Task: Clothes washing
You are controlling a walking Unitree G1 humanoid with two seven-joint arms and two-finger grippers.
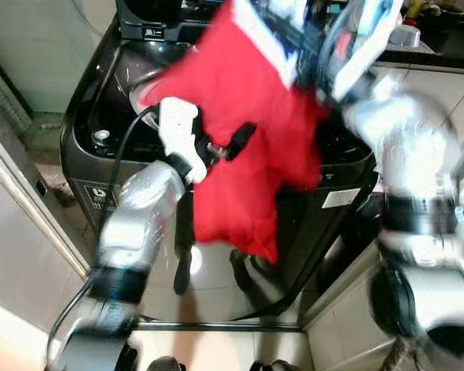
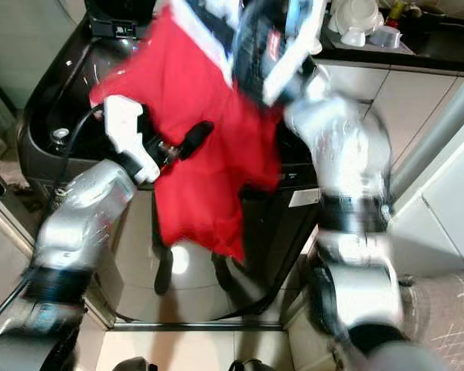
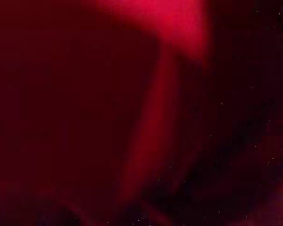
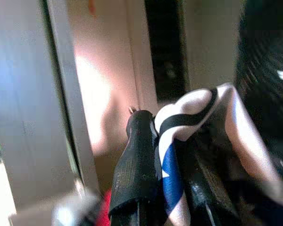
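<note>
A red garment with a white, blue and black striped part hangs in the air in front of the dark top-loading washing machine. My right gripper is raised high above the machine and shut on the striped edge of the garment. My left gripper is pressed against the middle of the red cloth, level with the machine's top. Red fabric covers the left wrist view. The garment's lower end hangs down over the machine's front panel. The views are blurred.
The machine's lid stands up at the back and the tub opening is dark. A counter with white bowls lies at the back right. A pale cabinet stands close on the left. Glossy floor tiles lie below.
</note>
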